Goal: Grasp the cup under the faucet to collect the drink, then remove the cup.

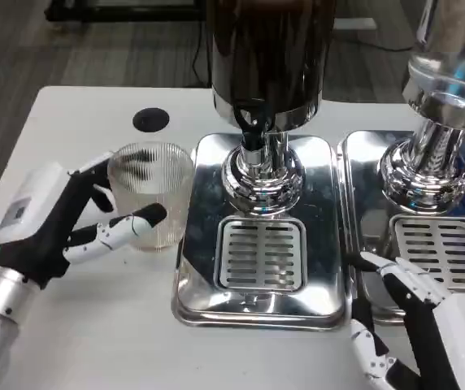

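Ribbed clear cup (150, 193), upright, seemingly empty, left of faucet (253, 130)

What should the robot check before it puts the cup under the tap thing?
1. Left hand holds the cup: ok.
2. Cup upright: ok.
3. Cup under the faucet: not ok, it is left of the drip tray.
4. Grate below the faucet free: ok.
5. Right hand out of the cup's path: ok, at the tray's right corner.
6. Cup empty: cannot tell.
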You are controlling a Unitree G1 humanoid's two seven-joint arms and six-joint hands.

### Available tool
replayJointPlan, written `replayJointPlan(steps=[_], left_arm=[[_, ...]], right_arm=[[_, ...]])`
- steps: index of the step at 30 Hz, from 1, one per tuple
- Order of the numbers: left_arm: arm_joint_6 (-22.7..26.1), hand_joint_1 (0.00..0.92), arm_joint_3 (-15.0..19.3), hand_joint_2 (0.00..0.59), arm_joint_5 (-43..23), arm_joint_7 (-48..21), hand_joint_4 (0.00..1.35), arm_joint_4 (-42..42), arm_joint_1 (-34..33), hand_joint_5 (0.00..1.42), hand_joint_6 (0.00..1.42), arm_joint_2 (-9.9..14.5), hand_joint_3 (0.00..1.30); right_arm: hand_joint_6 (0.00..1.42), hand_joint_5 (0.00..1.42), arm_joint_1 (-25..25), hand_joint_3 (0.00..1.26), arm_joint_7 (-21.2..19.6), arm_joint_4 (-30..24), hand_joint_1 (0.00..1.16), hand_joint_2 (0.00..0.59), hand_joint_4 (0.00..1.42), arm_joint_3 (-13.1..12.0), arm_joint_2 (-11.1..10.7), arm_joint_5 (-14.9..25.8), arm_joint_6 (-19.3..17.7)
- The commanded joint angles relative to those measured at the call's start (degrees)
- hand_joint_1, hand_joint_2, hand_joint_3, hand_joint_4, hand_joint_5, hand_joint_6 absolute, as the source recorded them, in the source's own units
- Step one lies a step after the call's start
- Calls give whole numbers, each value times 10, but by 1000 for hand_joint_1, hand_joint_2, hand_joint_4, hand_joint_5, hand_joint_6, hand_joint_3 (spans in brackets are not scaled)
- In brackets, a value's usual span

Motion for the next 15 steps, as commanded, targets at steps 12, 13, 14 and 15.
replayJointPlan(steps=[12,13,14,15], left_arm=[[24,119,-25,240,7,-51,417,8,-40,561,733,-51,344],[27,119,-31,240,11,-50,417,12,-42,560,733,-56,344],[30,119,-35,240,15,-51,417,17,-44,559,733,-60,344],[32,119,-38,240,18,-52,417,21,-47,559,733,-62,344]], right_arm=[[281,225,23,317,-16,-18,417,522,308,2,24,-13,-3],[281,227,26,317,-18,-20,417,522,308,1,25,-13,-4],[281,228,27,317,-19,-21,417,522,308,2,27,-15,-3],[281,228,29,317,-20,-22,417,522,308,2,29,-16,-2]])
